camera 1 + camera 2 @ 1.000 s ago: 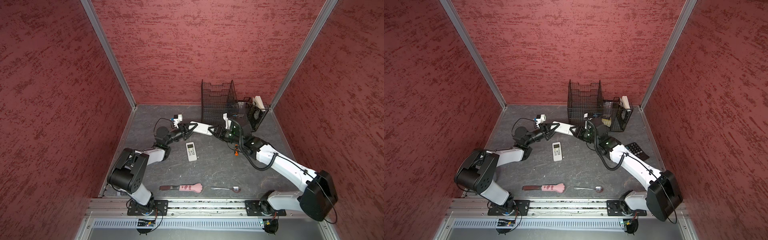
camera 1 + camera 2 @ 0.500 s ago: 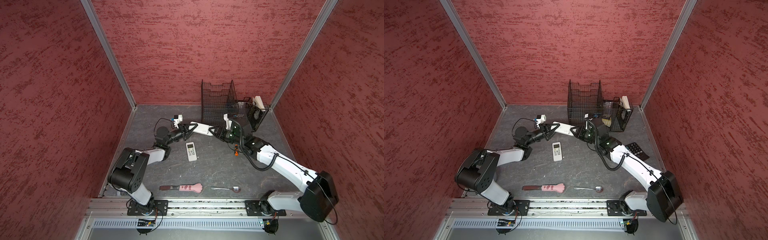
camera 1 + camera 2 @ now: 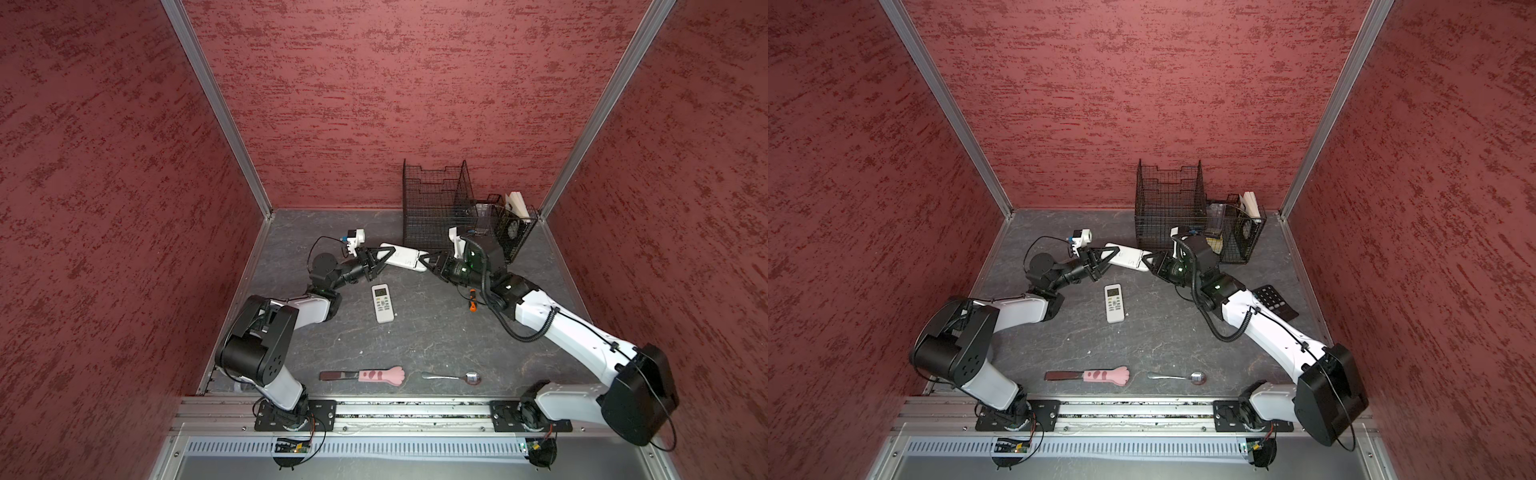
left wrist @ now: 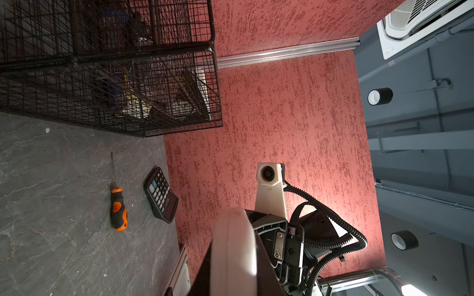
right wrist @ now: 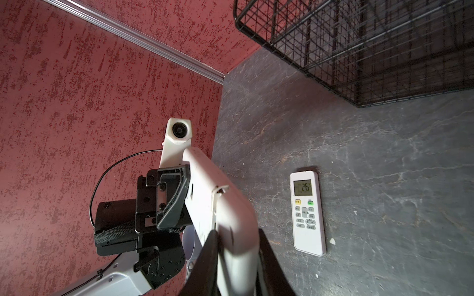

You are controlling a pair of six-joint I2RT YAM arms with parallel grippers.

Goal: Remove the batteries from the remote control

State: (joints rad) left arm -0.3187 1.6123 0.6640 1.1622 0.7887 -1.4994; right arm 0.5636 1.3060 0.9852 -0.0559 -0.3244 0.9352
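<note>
A white remote control [image 3: 404,257] is held off the table [image 3: 436,332] between the two arms, just in front of the wire rack [image 3: 432,199]. One end is clamped by the left gripper [image 3: 385,254]. The opposite end is clamped by the right gripper [image 3: 424,261], with its fingers [image 5: 207,258] pressed to either side (the batteries cannot be made out). A second remote [image 3: 382,303] is lying display-up on the table nearby.

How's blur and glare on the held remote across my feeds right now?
Right wrist view: held remote sharp mid-body, blurred toward the right gripper. Left wrist view: its near end is soft and brightly lit. In both top views: even light, no glare.
</note>
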